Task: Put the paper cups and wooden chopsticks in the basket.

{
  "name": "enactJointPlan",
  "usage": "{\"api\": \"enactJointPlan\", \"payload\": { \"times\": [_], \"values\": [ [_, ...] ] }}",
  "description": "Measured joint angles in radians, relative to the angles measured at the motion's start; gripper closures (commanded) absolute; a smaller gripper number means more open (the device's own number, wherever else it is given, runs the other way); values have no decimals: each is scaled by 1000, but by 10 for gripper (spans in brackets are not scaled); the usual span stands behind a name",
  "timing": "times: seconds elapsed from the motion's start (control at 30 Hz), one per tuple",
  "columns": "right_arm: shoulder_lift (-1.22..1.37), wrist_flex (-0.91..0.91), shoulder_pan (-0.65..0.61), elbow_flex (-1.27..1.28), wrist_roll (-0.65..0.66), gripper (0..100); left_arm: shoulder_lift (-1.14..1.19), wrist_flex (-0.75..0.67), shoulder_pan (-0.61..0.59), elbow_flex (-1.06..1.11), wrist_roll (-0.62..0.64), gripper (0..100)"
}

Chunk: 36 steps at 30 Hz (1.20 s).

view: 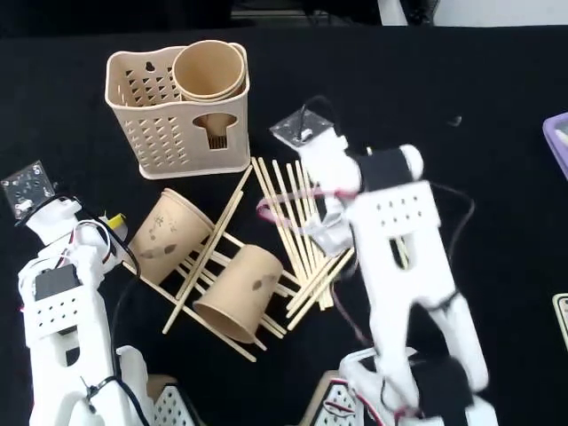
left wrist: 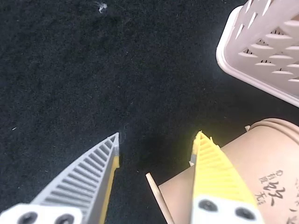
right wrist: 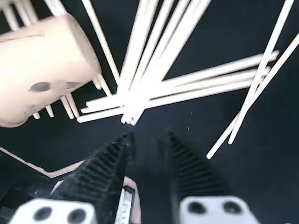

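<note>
A beige slotted basket [view: 169, 133] stands at the back left with paper cups [view: 210, 71] nested in one corner. Two more paper cups lie on their sides on the black cloth, one at the left [view: 164, 235] and one in the middle [view: 241, 291], among scattered wooden chopsticks [view: 293, 222]. My left gripper [left wrist: 159, 140] is open beside the left cup [left wrist: 261, 172], its yellow finger [left wrist: 208, 163] against the cup's side, with the basket [left wrist: 266, 46] just beyond. My right gripper [right wrist: 148, 137] hovers open by a narrow gap above the chopsticks [right wrist: 154, 84], with nothing between its fingers; the middle cup [right wrist: 42, 70] lies to one side.
A purple container [view: 557, 138] sits at the right edge of the table. The arms' bases [view: 355, 399] take up the front edge. Black cloth lies bare to the left of the basket and at the back right.
</note>
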Motion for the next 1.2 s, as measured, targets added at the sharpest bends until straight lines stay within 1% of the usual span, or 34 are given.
{"api": "enactJointPlan", "payload": {
  "times": [0.1,0.2,0.23,0.3,0.37,0.47,0.53,0.6,0.67,0.77,0.97,1.03,1.2],
  "values": [
    [-118,0,-127,68,0,850,0,0,0,0,0,755],
    [-244,0,-327,181,0,846,0,0,0,0,0,755],
    [-282,0,-396,216,-5,833,0,0,0,0,0,755],
    [-354,-9,-529,279,-60,776,0,0,0,0,0,755],
    [-410,-66,-626,350,-121,714,0,0,0,0,0,755],
    [-442,-201,-707,471,-199,650,0,0,0,0,0,755],
    [-445,-311,-747,560,-226,645,0,0,-11,0,0,755],
    [-446,-407,-793,647,-235,645,0,-11,-51,0,0,755],
    [-448,-468,-830,706,-239,642,0,-28,-100,0,34,755],
    [-450,-505,-847,733,-242,642,0,-31,-160,0,92,755],
    [-451,-528,-855,773,-242,644,0,-31,-176,0,117,755],
    [-451,-562,-801,807,-241,644,0,-31,-176,0,117,755],
    [-451,-660,-583,842,-242,646,0,-31,-176,0,117,755]
  ]
}}
